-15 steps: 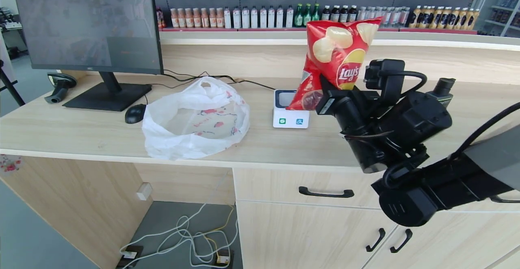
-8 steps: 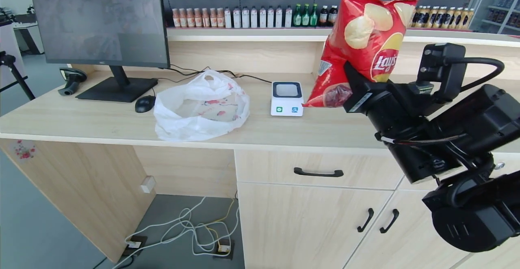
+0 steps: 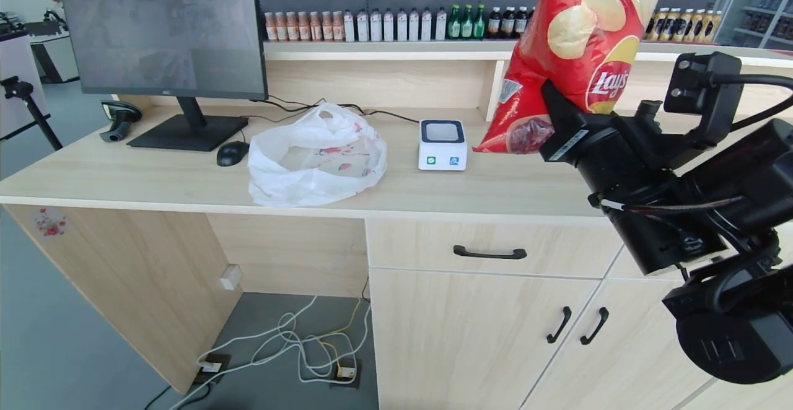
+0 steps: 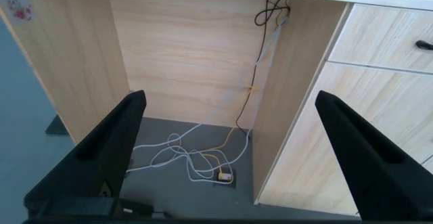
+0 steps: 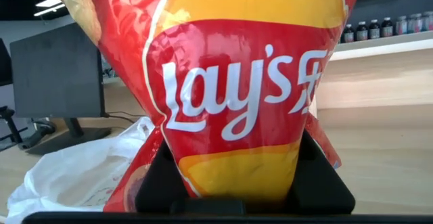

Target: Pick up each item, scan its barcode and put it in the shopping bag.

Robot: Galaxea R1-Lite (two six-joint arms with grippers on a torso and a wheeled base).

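A red bag of chips (image 3: 573, 57) stands upright in the air at the right of the counter, with my right gripper (image 3: 557, 126) shut on its lower part; up close the bag of chips (image 5: 247, 82) is pinched between the two black fingers (image 5: 152, 176). The white barcode scanner box (image 3: 442, 144) sits on the counter left of the bag. A white plastic shopping bag (image 3: 317, 157) lies open further left. My left gripper (image 4: 230, 149) hangs low in front of the cabinet, open and holding nothing, facing the floor cables.
A monitor (image 3: 164, 32), a mouse (image 3: 232, 153) and a hand-held scanner (image 3: 118, 119) stand at the counter's left end (image 3: 93, 174). Drawers and cabinet doors (image 3: 489, 311) are below the counter, with cables (image 3: 291, 348) on the floor. Shelves of bottles (image 3: 396, 23) run behind.
The head camera has shifted, so the whole scene has slid. In the view, my right gripper with the chip bag now appears higher and further right of the scanner box.
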